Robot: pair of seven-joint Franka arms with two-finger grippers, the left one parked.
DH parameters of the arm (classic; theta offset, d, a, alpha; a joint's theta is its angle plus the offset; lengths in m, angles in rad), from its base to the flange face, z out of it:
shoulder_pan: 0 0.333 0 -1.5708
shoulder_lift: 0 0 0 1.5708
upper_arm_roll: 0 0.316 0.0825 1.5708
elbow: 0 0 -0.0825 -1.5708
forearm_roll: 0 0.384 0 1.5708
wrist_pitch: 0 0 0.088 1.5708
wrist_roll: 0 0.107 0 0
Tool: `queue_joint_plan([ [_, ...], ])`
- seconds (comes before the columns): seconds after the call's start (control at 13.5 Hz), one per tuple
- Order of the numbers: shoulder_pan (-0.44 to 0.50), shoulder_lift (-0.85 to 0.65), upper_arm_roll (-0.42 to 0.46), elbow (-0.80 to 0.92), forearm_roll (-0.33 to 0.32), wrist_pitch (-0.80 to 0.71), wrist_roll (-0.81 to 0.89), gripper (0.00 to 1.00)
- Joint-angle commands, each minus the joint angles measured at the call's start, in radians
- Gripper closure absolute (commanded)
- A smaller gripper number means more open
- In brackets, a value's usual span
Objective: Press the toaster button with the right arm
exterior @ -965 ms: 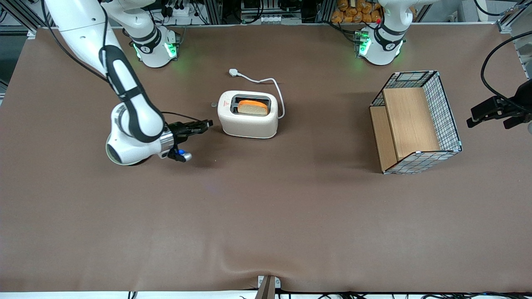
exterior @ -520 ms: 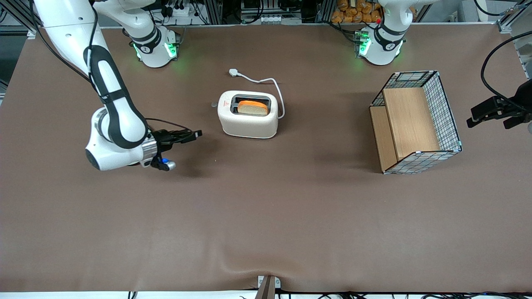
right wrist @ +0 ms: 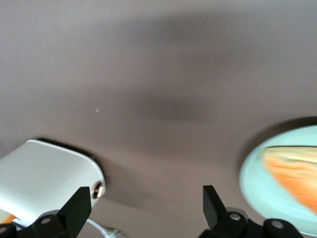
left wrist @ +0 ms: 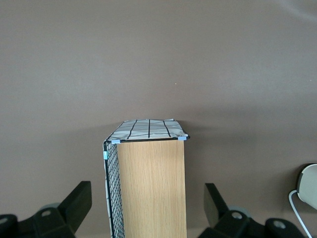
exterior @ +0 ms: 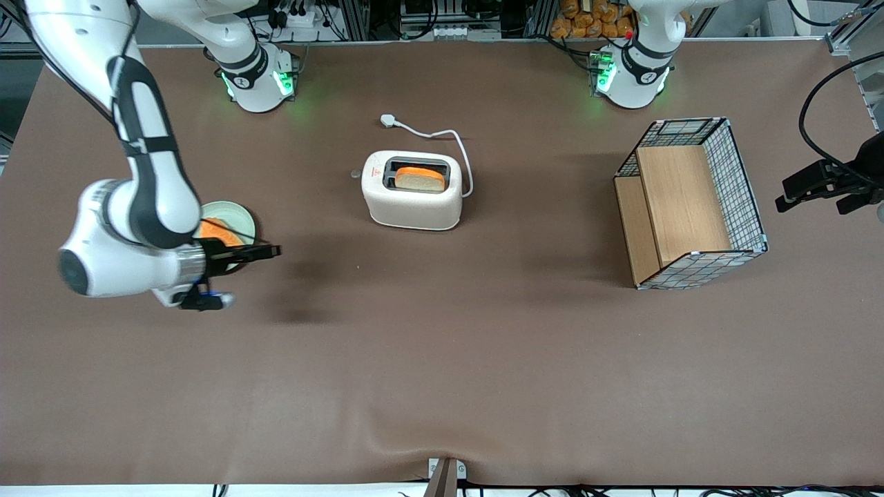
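The cream-white toaster stands mid-table with a slice of bread in its slot. Its small grey button sticks out of the narrow end face that points toward the working arm's end of the table. The right arm's gripper hangs open and empty above the table, well away from the toaster and nearer to the front camera than the button. In the right wrist view the toaster and its button show beside one black finger, with the gripper wide open over bare mat.
A pale green plate with an orange food piece lies partly under the right arm's wrist; it also shows in the right wrist view. The toaster's white cord and plug trail toward the arm bases. A wire-mesh basket with wooden boards stands toward the parked arm's end.
The right arm has drawn its gripper back from just beside the toaster's button end, away from the toaster and nearer the front camera. The plate it covered now shows.
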Motion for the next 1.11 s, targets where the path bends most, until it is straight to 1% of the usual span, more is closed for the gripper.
queue_joint_plan([
  [0.0,-0.003,-0.102,-0.031,0.019,-0.126,-0.053,-0.002,0.00],
  [0.15,-0.005,-0.184,-0.050,0.018,-0.229,-0.063,0.001,0.00],
  [0.37,-0.043,-0.295,-0.044,0.007,-0.321,-0.130,0.017,0.00],
  [0.52,-0.086,-0.352,-0.003,0.008,-0.372,-0.190,0.072,0.00],
  [0.59,-0.129,-0.375,0.043,0.007,-0.395,-0.219,0.102,0.00],
  [0.74,-0.233,-0.409,0.146,0.010,-0.398,-0.218,0.109,0.00],
  [0.82,-0.253,-0.419,0.168,0.013,-0.398,-0.224,0.110,0.00],
  [1.04,-0.253,-0.475,0.168,0.013,-0.401,-0.218,0.109,0.00],
])
